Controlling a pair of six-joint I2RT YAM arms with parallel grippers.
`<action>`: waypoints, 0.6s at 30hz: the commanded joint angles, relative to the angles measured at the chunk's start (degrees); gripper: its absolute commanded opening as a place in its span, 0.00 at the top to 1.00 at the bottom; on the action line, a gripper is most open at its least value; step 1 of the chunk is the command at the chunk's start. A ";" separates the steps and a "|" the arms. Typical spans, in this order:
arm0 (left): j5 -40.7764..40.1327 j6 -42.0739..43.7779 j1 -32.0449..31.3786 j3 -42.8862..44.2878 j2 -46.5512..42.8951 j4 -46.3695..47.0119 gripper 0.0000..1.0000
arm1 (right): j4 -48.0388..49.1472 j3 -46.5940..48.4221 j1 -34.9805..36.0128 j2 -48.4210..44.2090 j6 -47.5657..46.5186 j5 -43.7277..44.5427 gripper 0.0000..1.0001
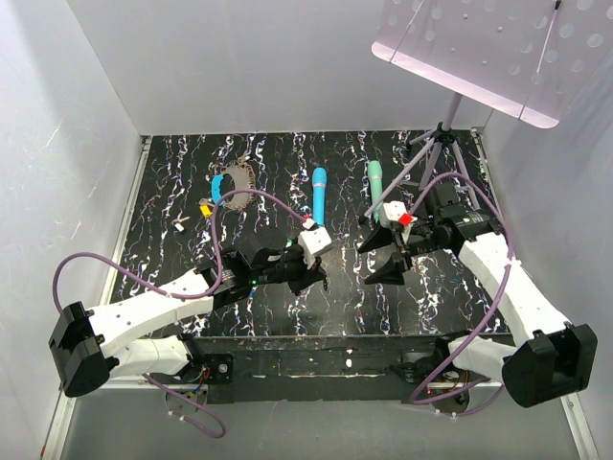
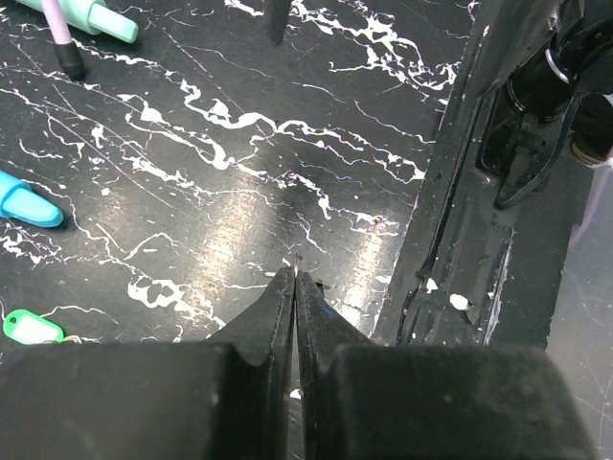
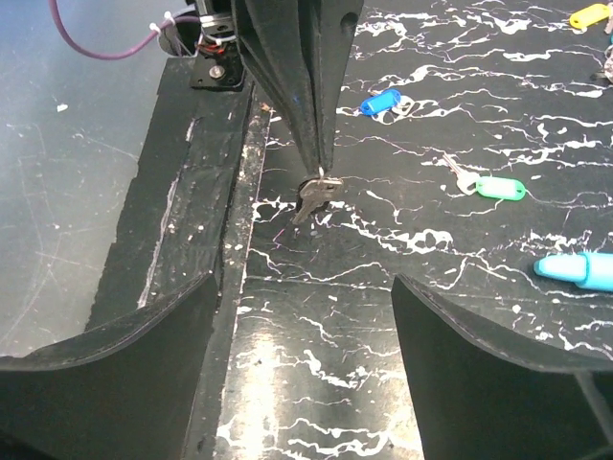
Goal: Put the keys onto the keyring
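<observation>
My left gripper (image 1: 311, 279) (image 2: 295, 273) is shut on the small metal ring of a bare metal key (image 3: 314, 197), which hangs from its tips well above the mat near the front edge. My right gripper (image 1: 376, 261) (image 3: 305, 287) is open and faces that key from a short distance, with nothing between its fingers. A blue-headed key (image 3: 379, 101), a green-headed key (image 3: 499, 188) (image 2: 33, 328) and a yellow-headed key (image 3: 586, 16) (image 1: 204, 206) lie on the mat. The keyring (image 1: 235, 182), a blue band with a beaded chain, lies at the back left, and a cream key (image 1: 180, 226) lies near it.
A blue wand (image 1: 318, 194) and a teal wand (image 1: 375, 179) lie at mid-back. A tripod (image 1: 433, 144) carrying a perforated panel (image 1: 479, 48) stands at the back right. A black rail (image 3: 206, 192) borders the mat's near edge. White walls enclose the table.
</observation>
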 commanded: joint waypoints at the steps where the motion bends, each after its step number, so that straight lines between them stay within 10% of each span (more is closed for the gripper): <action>1: 2.08 -0.68 -0.55 0.26 -0.79 1.68 1.00 | 9.93 -0.32 4.35 2.26 4.93 2.50 0.19; 18: 0.85 -4.90 -0.64 -3.34 -2.81 6.78 1.00 | 20.84 -2.87 13.68 6.75 13.02 1.97 0.63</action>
